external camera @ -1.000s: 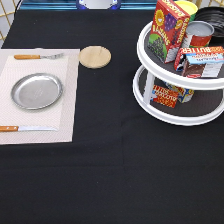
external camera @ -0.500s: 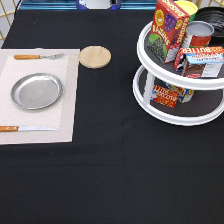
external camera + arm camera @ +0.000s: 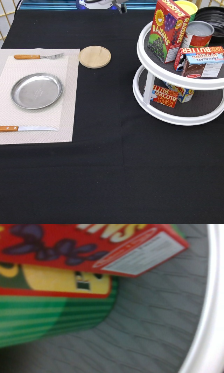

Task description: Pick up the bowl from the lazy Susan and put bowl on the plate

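Bowl work had scarcely begun, by my reckoning: nothing was lifted and nothing had been set down. Nearest, toward the exterior view's left, the plate [image 3: 36,90] lay bare on its placemat [image 3: 35,127], a knife [image 3: 27,128] below it and a fork [image 3: 37,56] above. Farther off, at the exterior view's right, stood the lazy Susan [image 3: 172,117], its upper tier crowded with a red box [image 3: 169,27] and a can [image 3: 199,34]. Farthest, at the top right corner, the black bowl [image 3: 212,16] sat on that tier. The gripper was just in the exterior view, at its top edge, but whether its fingers were open or closed could not be told; the wrist view showed only the red box [image 3: 95,244] and a yellow-and-green item over the grey deck.
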